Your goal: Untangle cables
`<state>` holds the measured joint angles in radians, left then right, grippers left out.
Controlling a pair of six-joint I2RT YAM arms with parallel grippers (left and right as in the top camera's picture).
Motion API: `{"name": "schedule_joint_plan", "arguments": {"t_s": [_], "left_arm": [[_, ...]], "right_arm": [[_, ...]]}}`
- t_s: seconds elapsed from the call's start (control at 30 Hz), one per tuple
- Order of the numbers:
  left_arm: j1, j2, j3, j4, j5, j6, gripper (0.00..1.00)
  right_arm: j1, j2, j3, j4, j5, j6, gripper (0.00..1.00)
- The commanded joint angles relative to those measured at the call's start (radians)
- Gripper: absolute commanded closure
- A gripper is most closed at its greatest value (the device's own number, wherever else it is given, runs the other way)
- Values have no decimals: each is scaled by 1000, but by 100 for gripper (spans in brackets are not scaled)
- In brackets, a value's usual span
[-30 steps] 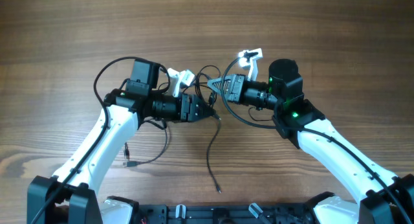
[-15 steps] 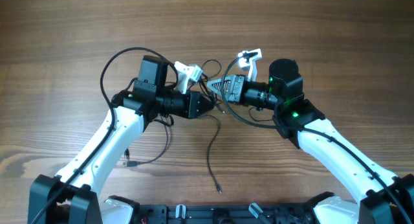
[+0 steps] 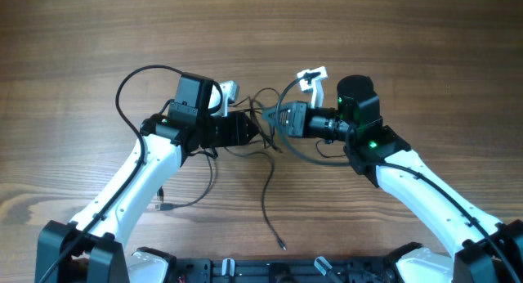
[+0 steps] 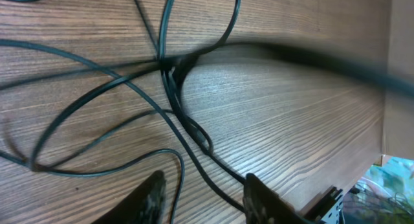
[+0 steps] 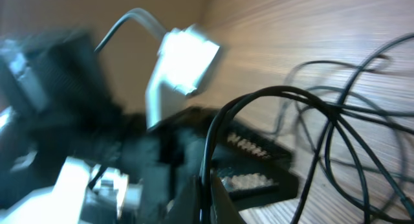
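Observation:
The cables point(image 3: 270, 144) are thin black cords knotted between the two grippers at the table's middle, with a loose tail running down to a plug end point(image 3: 280, 244). In the left wrist view the cables point(image 4: 169, 75) cross in a knot on the wood. My left gripper point(image 3: 260, 136) point(image 4: 202, 188) is open, with two strands passing between its fingers. My right gripper point(image 3: 274, 118) point(image 5: 206, 197) is shut on a cable strand point(image 5: 213, 140) that arches up from its fingers. The two grippers nearly touch.
Another thin cord with a plug end point(image 3: 166, 206) lies by the left arm. A white camera mount point(image 3: 312, 77) sticks out above the right gripper. The table's front edge holds a black rail point(image 3: 270, 271).
My left gripper has pulled back slightly left and rolled. My right gripper has shifted a little down with its strand. The loose tail's plug end slid slightly down.

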<state>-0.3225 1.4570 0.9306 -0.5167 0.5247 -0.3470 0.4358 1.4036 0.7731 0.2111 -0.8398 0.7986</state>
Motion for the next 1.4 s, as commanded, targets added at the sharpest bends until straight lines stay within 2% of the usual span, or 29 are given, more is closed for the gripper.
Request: {"name": "schedule_joint_plan", "arguments": {"t_s": [0.0,0.07,0.13,0.23,0.33,0.37,0.43,0.57,0.67,0.77,0.83,0.87,0.93,1.0,1.2,1.23,1.3,1.37], "left_arm": [[-1,4,3,5,32,2,56],[-1,4,3,0,67,2,54],[-1,4,3,-32,55,22,54],[-1,4,3,-104,-61,48,52],[-1,4,3,-114,-112,47,46],[-1,4,3,-109,-112,47,44],[-1,4,3,-105,-112,47,40],[-1,4,3,-102,-111,46,38],[-1,5,3,-85,-111,16,31],[-1,19,3,-67,-107,-6,29],[0,31,3,-72,-130,-6,35],[0,34,3,-79,-199,-8,35],[0,34,3,-91,-424,-113,27],[0,34,3,-98,-543,-205,20],[0,34,3,-90,-613,-308,13],[0,34,3,-94,-644,-347,11],[0,34,3,-77,-706,-376,0],[6,32,8,-51,-694,-364,0]], "right_arm": [[2,2,5,-14,-202,-186,90],[3,2,5,-98,-47,-184,90],[3,2,5,-249,158,-163,76],[3,3,5,-530,520,-161,76],[2,3,5,-740,838,-107,72],[2,3,5,-758,869,-107,64],[3,3,5,-709,851,-112,56],[3,3,5,-439,737,-178,50],[3,9,5,-339,674,-177,47],[3,55,5,-350,574,-178,46],[3,98,5,-364,575,-179,47],[3,115,5,-371,575,-179,46],[3,150,5,-385,573,-177,46],[3,162,5,-387,571,-177,46],[3,166,5,-384,554,-172,42],[3,175,4,-388,568,-181,41],[3,177,4,-383,539,-174,41],[3,188,4,-384,537,-170,41]]}}
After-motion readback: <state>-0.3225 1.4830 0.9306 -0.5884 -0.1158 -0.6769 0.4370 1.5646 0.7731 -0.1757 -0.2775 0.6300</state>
